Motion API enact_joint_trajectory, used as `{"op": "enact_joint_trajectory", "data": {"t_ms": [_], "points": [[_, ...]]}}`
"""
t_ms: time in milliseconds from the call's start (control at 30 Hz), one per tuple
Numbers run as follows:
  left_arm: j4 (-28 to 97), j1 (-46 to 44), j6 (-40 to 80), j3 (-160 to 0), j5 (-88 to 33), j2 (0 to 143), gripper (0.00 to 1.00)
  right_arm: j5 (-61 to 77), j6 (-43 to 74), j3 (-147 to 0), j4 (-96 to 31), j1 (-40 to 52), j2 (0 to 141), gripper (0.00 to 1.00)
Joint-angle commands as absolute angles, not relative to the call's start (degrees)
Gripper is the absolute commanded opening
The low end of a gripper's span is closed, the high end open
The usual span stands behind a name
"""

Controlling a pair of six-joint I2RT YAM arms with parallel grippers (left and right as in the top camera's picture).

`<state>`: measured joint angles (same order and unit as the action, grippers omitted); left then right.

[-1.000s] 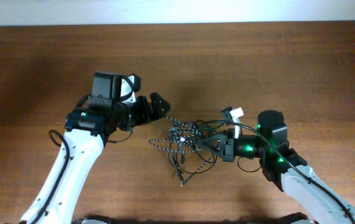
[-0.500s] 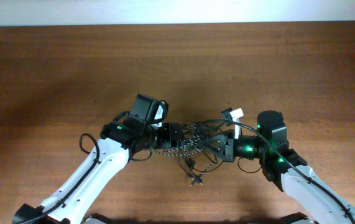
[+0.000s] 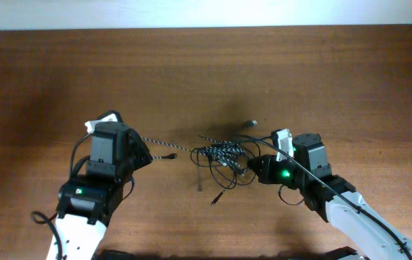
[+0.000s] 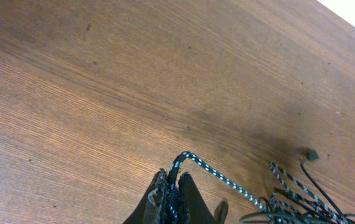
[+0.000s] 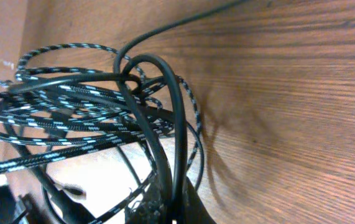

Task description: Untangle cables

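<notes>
The cables (image 3: 218, 152) hang knotted above the table (image 3: 206, 65) between the arms, black loops crossing speckled ones. The left gripper (image 4: 172, 182) is pinched tight on the braided cable (image 4: 227, 180), which stretches out from the knot. The right gripper (image 5: 168, 205) is clamped on the plain black cable (image 5: 179, 124).

The bench (image 3: 321, 72) is brown wood with an even grain. Above its middle hangs a tangle of the speckled cable (image 3: 220, 150) and the thin black cable (image 5: 179, 124), with a small plug (image 3: 251, 123) just beyond it.
</notes>
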<state>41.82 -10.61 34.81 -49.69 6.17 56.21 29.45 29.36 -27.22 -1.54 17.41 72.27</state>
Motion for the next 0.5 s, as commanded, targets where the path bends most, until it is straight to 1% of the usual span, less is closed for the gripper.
{"op": "enact_joint_trajectory", "data": {"t_ms": [0,67,100,133,233,267,300,333,367,400,433,467], "points": [[43.4,-8.7,35.4,-49.8,13.8,53.0,0.00,22.1,28.9,-27.3,-2.0,17.2,72.1,0.04],[45.3,-4.2,35.4,-49.8,14.0,50.8,0.00,16.2,28.9,-27.3,-2.3,17.2,72.1,0.07],[47.2,-0.6,38.2,-49.8,14.0,49.7,0.00,12.1,28.9,-27.3,-2.4,17.2,72.1,0.10],[49.6,2.6,40.6,-49.8,13.9,49.4,0.00,6.7,28.9,-27.3,-2.3,17.2,72.1,0.10],[52.4,5.9,40.5,-49.8,14.0,49.4,0.00,-7.8,29.4,-27.3,-1.3,17.2,72.1,0.10],[52.4,6.5,40.6,-49.8,14.0,49.4,0.00,-7.8,29.4,-27.3,-1.1,17.2,72.1,0.10],[52.4,6.6,40.5,-49.8,14.0,49.4,0.00,-7.8,29.4,-27.3,0.6,17.2,72.1,0.14],[52.4,6.6,40.5,-49.8,14.0,49.4,0.00,-7.8,29.4,-27.3,8.6,17.2,72.1,0.21],[52.6,6.6,40.5,-49.8,14.0,49.4,0.00,-7.6,31.4,-27.3,15.4,17.2,72.0,0.21],[53.7,6.6,40.5,-49.8,14.7,49.4,0.00,-7.6,37.0,-27.3,20.7,17.2,72.0,0.22],[56.3,6.6,40.6,-49.8,17.0,49.4,0.00,-7.6,38.6,-27.3,24.9,17.2,71.7,0.26],[57.2,6.6,40.6,-49.8,18.5,49.4,0.00,-3.6,38.6,-27.3,24.4,17.2,70.7,0.36]]}}
